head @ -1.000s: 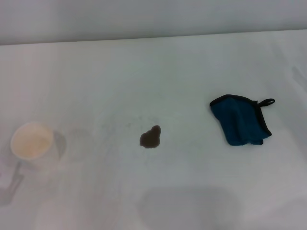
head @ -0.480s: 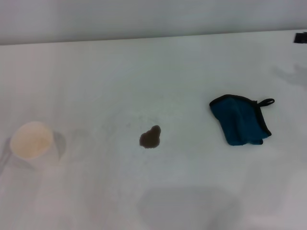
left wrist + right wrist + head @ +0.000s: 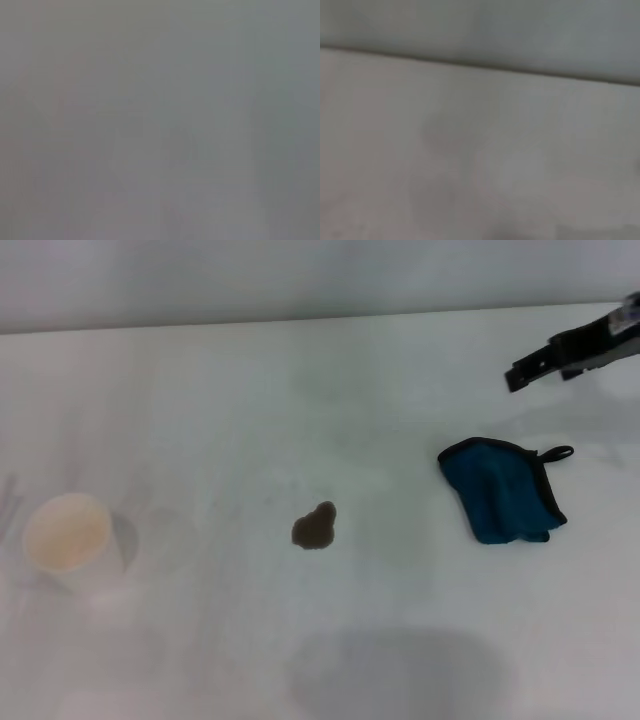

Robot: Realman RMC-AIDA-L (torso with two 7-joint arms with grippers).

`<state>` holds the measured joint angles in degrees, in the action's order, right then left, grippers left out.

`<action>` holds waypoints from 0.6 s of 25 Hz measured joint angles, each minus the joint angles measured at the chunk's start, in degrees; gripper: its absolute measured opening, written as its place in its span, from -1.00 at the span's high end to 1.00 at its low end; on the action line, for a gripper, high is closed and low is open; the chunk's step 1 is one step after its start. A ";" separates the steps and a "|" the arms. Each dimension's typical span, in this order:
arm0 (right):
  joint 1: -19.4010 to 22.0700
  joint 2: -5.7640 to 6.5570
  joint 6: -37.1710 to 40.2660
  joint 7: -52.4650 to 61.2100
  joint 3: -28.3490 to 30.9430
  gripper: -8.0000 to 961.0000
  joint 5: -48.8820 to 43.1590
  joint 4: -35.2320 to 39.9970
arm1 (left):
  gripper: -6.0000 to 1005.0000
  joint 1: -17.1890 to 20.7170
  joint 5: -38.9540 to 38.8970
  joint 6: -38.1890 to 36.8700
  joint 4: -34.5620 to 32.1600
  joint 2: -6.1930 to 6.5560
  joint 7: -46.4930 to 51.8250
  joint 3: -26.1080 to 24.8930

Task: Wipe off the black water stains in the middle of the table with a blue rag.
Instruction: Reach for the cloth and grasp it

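The table [image 3: 300, 390] was seen as a plain white top, smooth and matt, with only a soft sheen and faint grey shadows on it. The black water stains [image 3: 314, 527] were shown as one thin, flat blotch of dark brownish liquid, dull rather than glistening. The blue rag [image 3: 503, 491] was made out as soft cloth with a slightly napped, matt face, bound along its edge in black tape and fitted with a small black hanging loop. The cup [image 3: 66, 536] looked like pale cream plastic or paper, smooth and matt. The right gripper [image 3: 535, 367] was seen as hard black material, matt, probably plastic.
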<state>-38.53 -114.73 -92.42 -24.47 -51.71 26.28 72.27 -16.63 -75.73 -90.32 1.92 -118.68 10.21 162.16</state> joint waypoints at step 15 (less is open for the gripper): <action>-3.13 -0.58 3.59 23.16 -20.16 -0.74 -5.86 -4.98 | -0.75 -7.34 -3.75 4.53 4.68 0.21 0.01 0.00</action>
<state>-41.66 -115.31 -88.83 -1.31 -71.86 20.41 67.29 -23.97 -79.48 -85.79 6.60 -118.47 10.22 162.15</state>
